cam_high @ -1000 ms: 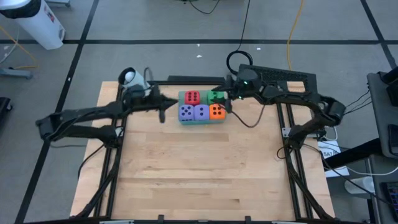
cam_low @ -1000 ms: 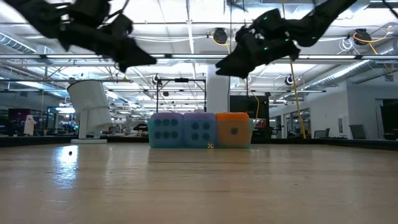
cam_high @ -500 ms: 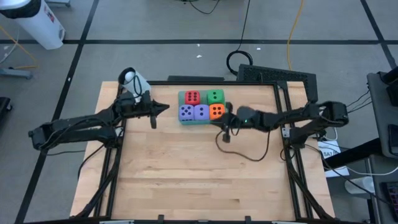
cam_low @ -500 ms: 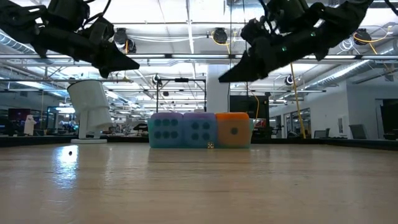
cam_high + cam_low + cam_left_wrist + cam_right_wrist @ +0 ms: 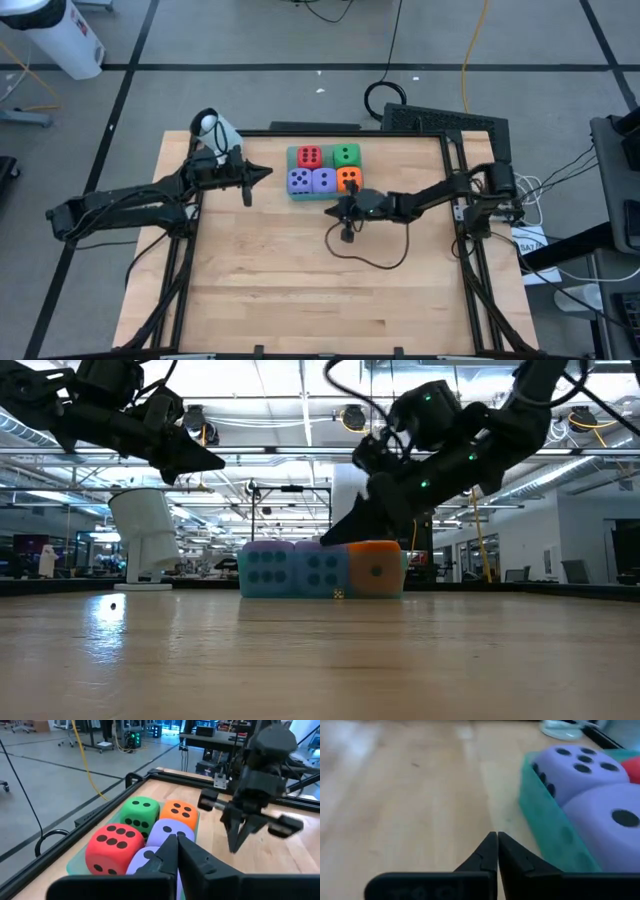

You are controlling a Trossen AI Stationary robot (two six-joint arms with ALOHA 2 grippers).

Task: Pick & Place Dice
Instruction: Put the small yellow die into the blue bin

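Five dice sit packed in a teal tray [image 5: 545, 820] at the table's far middle: red [image 5: 310, 156] and green [image 5: 346, 155] at the back, two purple-blue [image 5: 299, 181] [image 5: 323, 181] and orange [image 5: 348, 179] in front. My left gripper [image 5: 268, 173] hangs shut in the air just left of the tray, pointing at it. My right gripper [image 5: 331, 210] is shut and slants down, its tips low over the wood just near of the tray, by the purple-blue dice [image 5: 580, 767]. Neither gripper holds anything.
A white device [image 5: 214, 128] stands at the table's far left corner. A black cable [image 5: 370, 255] droops from my right arm in a loop above the wood. A dark panel [image 5: 440, 120] lies beyond the far right edge. Bare wood [image 5: 320, 290] fills the near half.
My right gripper has swung from over the green die at the tray's far right toward the table's near edge and down, and now is low in front of the tray. My left gripper has drawn back a little toward the table's left edge, then kept still. The dice have not moved.
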